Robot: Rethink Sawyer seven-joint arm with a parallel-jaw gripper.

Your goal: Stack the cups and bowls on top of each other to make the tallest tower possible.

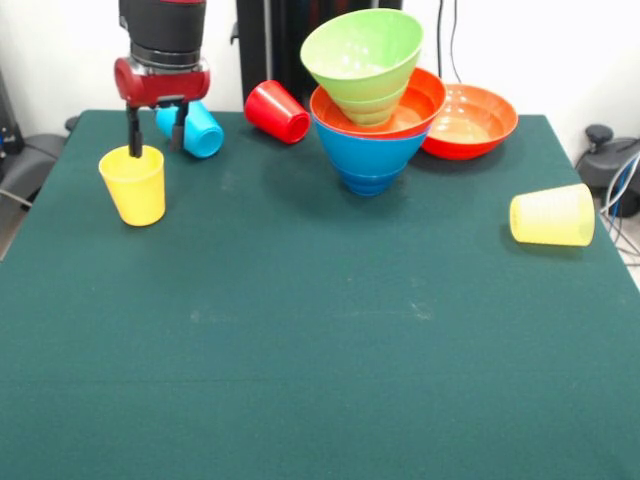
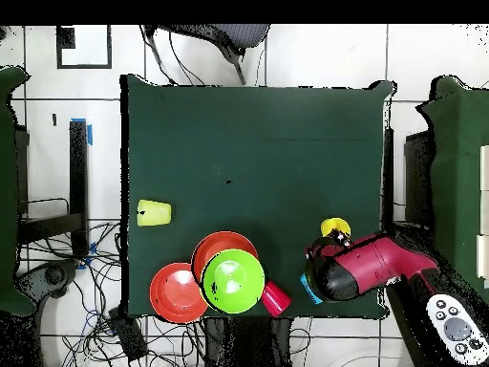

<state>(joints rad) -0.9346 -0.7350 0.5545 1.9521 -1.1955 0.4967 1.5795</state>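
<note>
Here we see the gripper [image 1: 156,137] with one finger inside the upright yellow cup [image 1: 133,185] at nine o'clock, jaws apart astride its rim; the tower [image 1: 372,110] stands at twelve o'clock.

Bright, even light; soft shadows under glossy, sharply focused bowls [image 1: 372,110].

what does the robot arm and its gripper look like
The arm is glossy red with black sections. In the front view its wrist is a black ribbed cylinder above a rounded red housing. From that housing hangs the gripper, with two thin, dark, straight fingers. The arm has a white panel with marked buttons; no loose cables can be made out.
</note>
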